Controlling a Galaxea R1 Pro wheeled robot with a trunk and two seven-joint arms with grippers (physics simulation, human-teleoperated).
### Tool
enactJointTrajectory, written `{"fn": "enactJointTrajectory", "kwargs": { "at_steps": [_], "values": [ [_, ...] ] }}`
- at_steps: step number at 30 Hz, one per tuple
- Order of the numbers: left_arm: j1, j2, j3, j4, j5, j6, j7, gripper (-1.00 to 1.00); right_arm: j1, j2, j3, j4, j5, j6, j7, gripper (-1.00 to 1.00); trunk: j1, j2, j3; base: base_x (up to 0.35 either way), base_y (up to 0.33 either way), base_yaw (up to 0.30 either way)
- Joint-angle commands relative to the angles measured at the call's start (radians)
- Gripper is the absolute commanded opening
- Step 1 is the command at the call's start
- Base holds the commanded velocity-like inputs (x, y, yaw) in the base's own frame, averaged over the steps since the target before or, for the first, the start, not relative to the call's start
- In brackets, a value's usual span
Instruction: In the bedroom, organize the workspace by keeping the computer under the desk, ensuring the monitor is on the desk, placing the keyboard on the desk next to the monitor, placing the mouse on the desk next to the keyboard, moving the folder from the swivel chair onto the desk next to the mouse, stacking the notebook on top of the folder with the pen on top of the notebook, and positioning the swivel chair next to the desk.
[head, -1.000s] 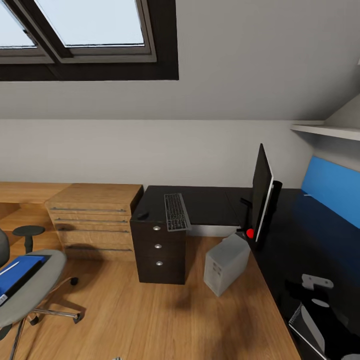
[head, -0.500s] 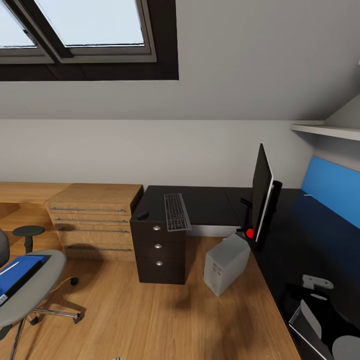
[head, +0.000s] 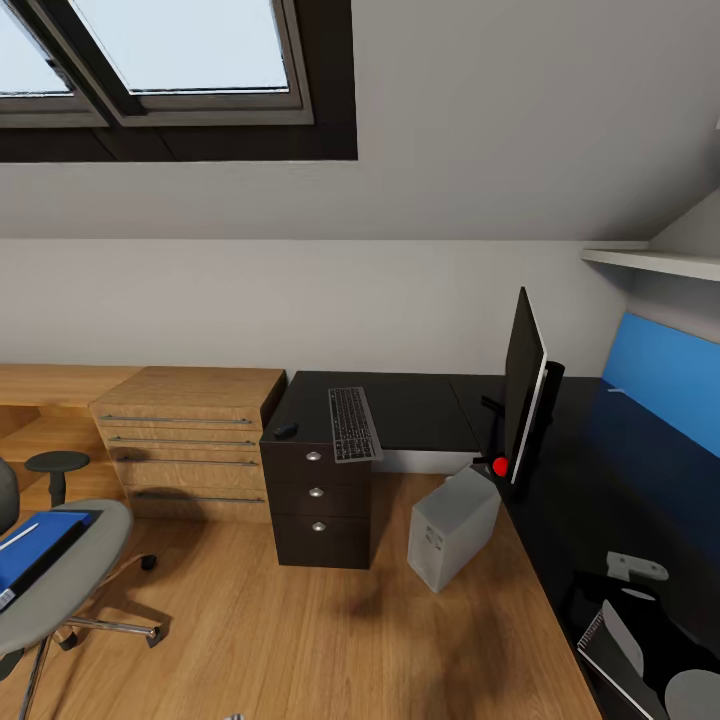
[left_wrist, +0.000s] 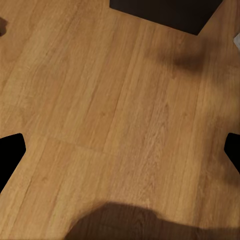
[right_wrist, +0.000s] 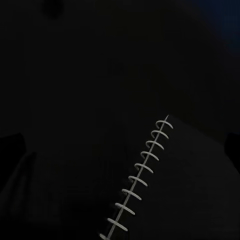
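From my head camera, the monitor stood on the black bench, the keyboard lay left of it with the mouse just beyond, and the computer sat on the floor by the bench's inner corner, arguably not yet under it. The folder with the pen was on the swivel chair at far left, still to be moved. My left wrist camera looked at bare plank floor; that claw seemed wide, empty. My right wrist camera faced the spiral-bound notebook on the bench; that claw's state I could not tell.
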Motion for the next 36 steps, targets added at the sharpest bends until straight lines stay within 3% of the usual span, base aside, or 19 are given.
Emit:
{"fn": "enactJointTrajectory", "kwargs": {
  "at_steps": [1, 9, 24, 36],
  "values": [
    [0.000, 0.001, -0.006, -0.002, 0.009, 0.001, 0.009, 1.00, 0.000, 0.000, 0.002, -0.002, -0.011, 0.005, -0.005, 1.00, 0.000, -0.001, -0.001, 0.000, 0.000, 0.000],
    [0.000, 0.001, -0.006, -0.003, 0.009, 0.002, 0.009, 1.00, 0.000, 0.000, 0.002, -0.001, -0.012, 0.006, -0.007, 1.00, 0.000, -0.001, -0.001, -0.113, -0.077, 0.000],
    [0.000, 0.001, -0.005, -0.003, 0.009, 0.002, 0.011, 1.00, 0.000, 0.000, 0.002, -0.001, -0.012, 0.006, -0.006, 1.00, 0.000, -0.001, -0.001, -0.283, -0.020, 0.000],
    [0.000, 0.001, -0.005, -0.003, 0.009, 0.001, 0.012, 1.00, 0.000, 0.000, 0.002, -0.001, -0.011, 0.006, -0.006, 1.00, 0.000, -0.001, -0.001, -0.061, 0.000, 0.000]
  ]
}}
